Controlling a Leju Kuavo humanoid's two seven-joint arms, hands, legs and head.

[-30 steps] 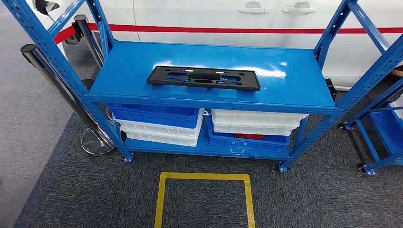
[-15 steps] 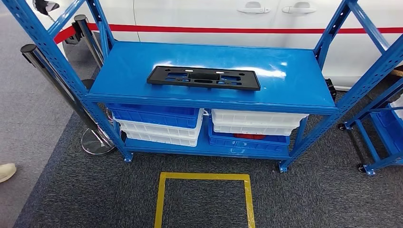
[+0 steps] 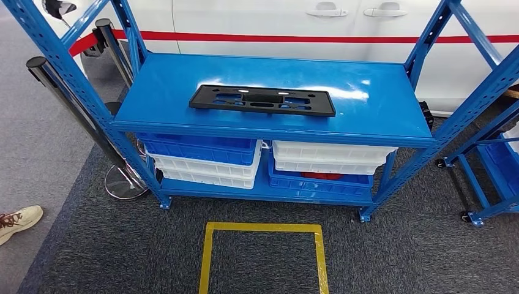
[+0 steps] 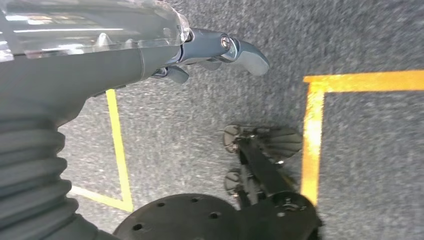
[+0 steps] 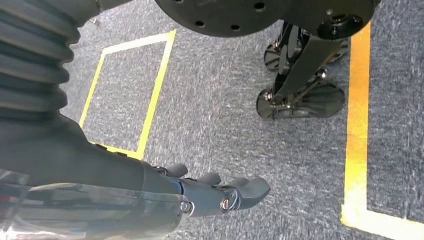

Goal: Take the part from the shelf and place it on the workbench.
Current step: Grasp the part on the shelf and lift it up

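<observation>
A flat black part (image 3: pixel 262 100) with several cut-outs lies on the top board of the blue shelf (image 3: pixel 379 107), a little left of its middle and near the front edge. My left hand (image 4: pixel 220 52) hangs over the grey carpet with its fingers stretched out and nothing in it. My right hand (image 5: pixel 220 192) hangs the same way over the carpet, fingers extended and apart, holding nothing. Both hands are well below the part and away from it.
Stacked blue and white bins (image 3: pixel 205 160) fill the lower board. A yellow taped square (image 3: pixel 263 257) marks the carpet before the shelf. Chrome posts (image 3: pixel 73 107) stand left, a blue cart (image 3: pixel 496 177) right, a white car (image 3: pixel 275 24) behind. A person's shoe (image 3: pixel 18 222) is at the lower left.
A person's shoe has come further into the picture at the lower left. The part and the shelf have not moved.
</observation>
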